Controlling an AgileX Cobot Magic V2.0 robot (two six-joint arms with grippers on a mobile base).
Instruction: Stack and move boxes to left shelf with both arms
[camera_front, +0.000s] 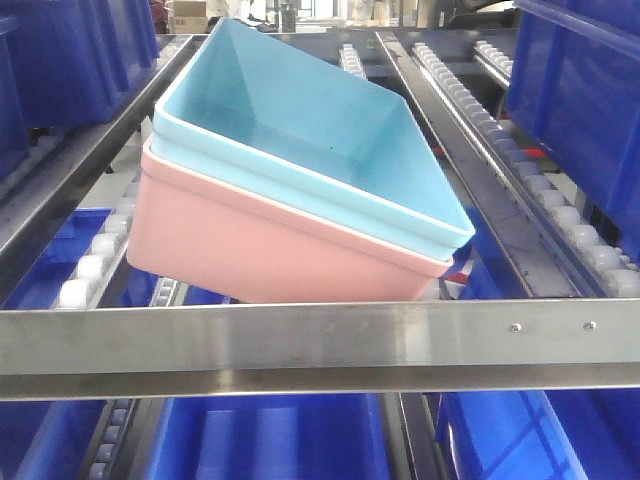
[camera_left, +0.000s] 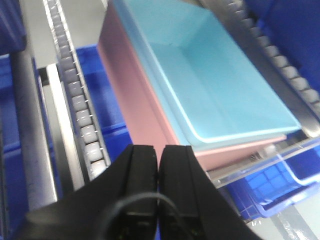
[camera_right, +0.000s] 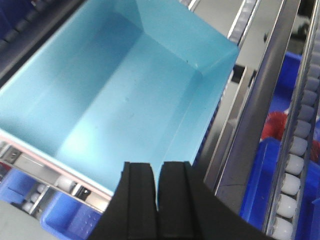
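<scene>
Resting askew: light blue plastic tub (camera_front: 320, 130) nested in salmon pink plastic tub (camera_front: 260, 245) on brushed-steel roller shelf (camera_front: 320, 345).
Stack lies ahead of both closed, empty tools, left tool (camera_left: 159, 167), right tool (camera_right: 158, 172); long axis diagonal.

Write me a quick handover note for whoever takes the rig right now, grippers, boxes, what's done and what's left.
Left gripper: shut, empty, just short of the pink box.
Right gripper: shut, empty, at the near rim of the light blue box.
Boxes: blue nested inside pink, the stack sitting skewed on the steel roller shelf behind its front bar, neither gripper holding it.
Done: stacking, and the stack is on the shelf.
Left: perhaps square the stack up in its lane, then pull both arms back.
</scene>
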